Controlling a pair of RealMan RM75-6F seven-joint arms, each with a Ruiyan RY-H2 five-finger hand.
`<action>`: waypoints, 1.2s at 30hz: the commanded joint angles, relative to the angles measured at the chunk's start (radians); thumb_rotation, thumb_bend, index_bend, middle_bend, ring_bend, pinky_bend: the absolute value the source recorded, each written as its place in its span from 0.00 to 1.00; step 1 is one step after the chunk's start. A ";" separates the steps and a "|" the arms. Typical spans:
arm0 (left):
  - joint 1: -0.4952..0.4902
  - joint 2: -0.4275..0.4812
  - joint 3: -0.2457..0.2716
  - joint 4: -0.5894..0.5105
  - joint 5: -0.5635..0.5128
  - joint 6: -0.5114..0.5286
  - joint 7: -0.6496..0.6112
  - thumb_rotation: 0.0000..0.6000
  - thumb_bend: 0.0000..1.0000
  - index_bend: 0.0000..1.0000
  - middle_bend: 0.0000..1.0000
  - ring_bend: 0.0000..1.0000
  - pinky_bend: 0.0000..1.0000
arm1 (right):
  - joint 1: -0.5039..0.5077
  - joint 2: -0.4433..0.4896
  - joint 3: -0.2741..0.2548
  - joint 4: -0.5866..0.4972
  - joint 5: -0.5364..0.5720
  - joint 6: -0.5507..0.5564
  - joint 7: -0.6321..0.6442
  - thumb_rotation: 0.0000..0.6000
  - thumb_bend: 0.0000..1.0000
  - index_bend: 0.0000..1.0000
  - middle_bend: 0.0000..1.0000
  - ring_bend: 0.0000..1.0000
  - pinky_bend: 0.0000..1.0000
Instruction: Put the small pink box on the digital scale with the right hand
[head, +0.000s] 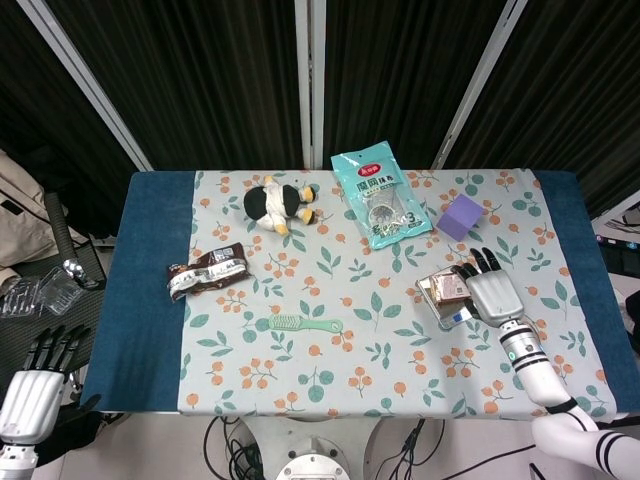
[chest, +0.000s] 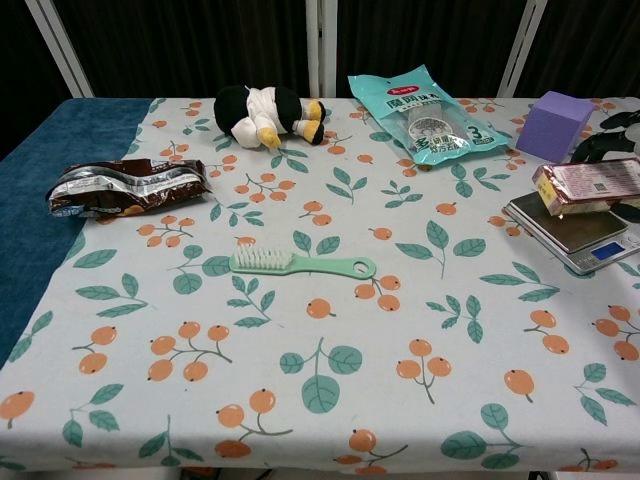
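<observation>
The small pink box (head: 449, 290) is in my right hand (head: 492, 292), which grips it from the right side. It is over the plate of the digital scale (head: 448, 312). From the chest, the pink box (chest: 590, 184) lies flat just above the back part of the scale (chest: 568, 232); I cannot tell whether it touches the plate. Only dark fingertips (chest: 606, 127) of the right hand show there at the right edge. My left hand (head: 34, 385) is held just left of the table's front left corner, higher than the table top, with fingers apart and nothing in it.
A purple block (head: 460, 215) stands just behind the scale. A teal packet (head: 380, 198) and a penguin plush (head: 278, 203) lie at the back. Left of centre is a brown snack bag (head: 207, 270); a green brush (head: 303, 324) lies in the middle.
</observation>
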 joint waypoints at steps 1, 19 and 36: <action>-0.002 0.000 -0.001 -0.001 -0.001 -0.004 0.002 1.00 0.11 0.07 0.06 0.00 0.04 | 0.019 -0.028 0.000 0.043 0.008 -0.020 0.023 1.00 0.35 0.50 0.42 0.05 0.00; -0.001 -0.002 -0.001 0.001 -0.006 -0.007 0.002 1.00 0.11 0.07 0.06 0.00 0.04 | 0.037 -0.008 -0.016 0.024 0.057 -0.051 0.034 1.00 0.21 0.00 0.00 0.00 0.00; 0.002 0.004 -0.005 -0.016 -0.002 0.005 0.016 1.00 0.11 0.07 0.06 0.00 0.04 | -0.250 0.190 -0.168 -0.127 -0.218 0.435 0.223 1.00 0.20 0.00 0.00 0.00 0.00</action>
